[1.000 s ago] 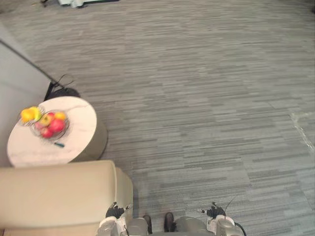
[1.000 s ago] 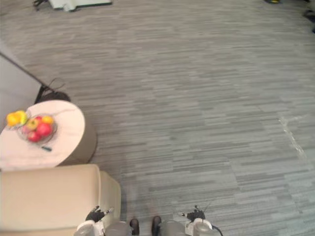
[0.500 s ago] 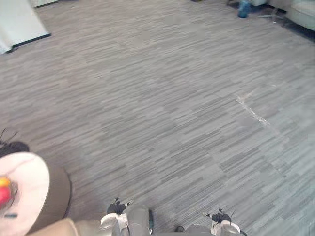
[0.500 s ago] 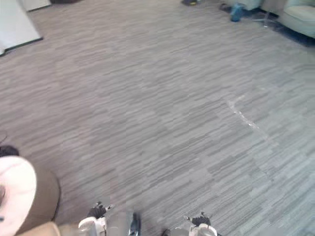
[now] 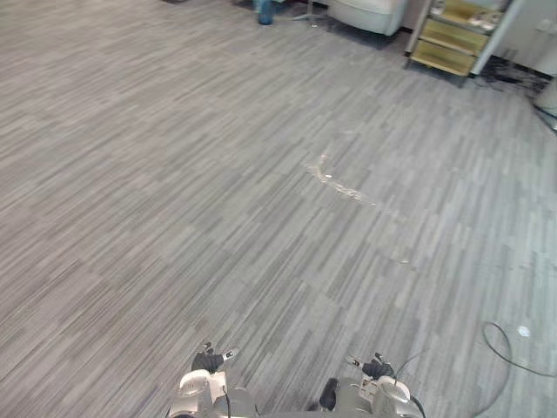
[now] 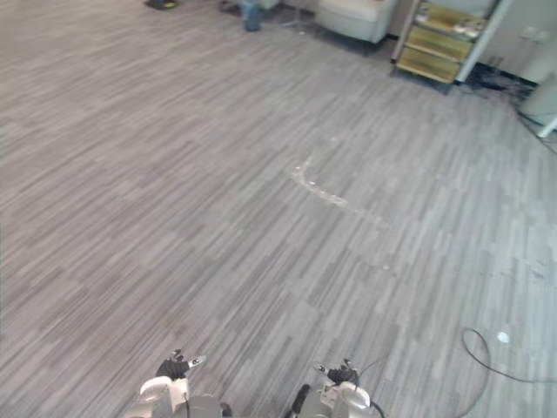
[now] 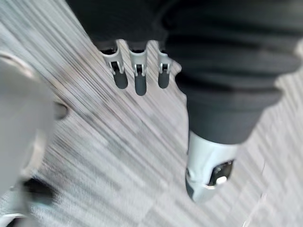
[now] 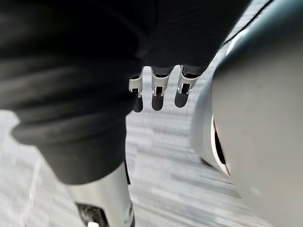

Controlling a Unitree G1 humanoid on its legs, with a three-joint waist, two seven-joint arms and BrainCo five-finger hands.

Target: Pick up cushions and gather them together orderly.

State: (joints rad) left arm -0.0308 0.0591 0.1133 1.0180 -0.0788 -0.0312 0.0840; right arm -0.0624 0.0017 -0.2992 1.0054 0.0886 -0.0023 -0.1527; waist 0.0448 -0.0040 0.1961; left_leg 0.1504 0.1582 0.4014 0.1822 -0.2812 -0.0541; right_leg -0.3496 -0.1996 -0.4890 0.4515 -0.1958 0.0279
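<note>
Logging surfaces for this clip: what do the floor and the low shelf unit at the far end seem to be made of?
Floor: probably low-pile carpet tile, matt grey. Fine streaks run in blocks that all lie the same way, though vinyl plank is possible. Shelf unit: pale frame with yellowish tiers that look like wood or laminate, but it is too far away to be sure.
</note>
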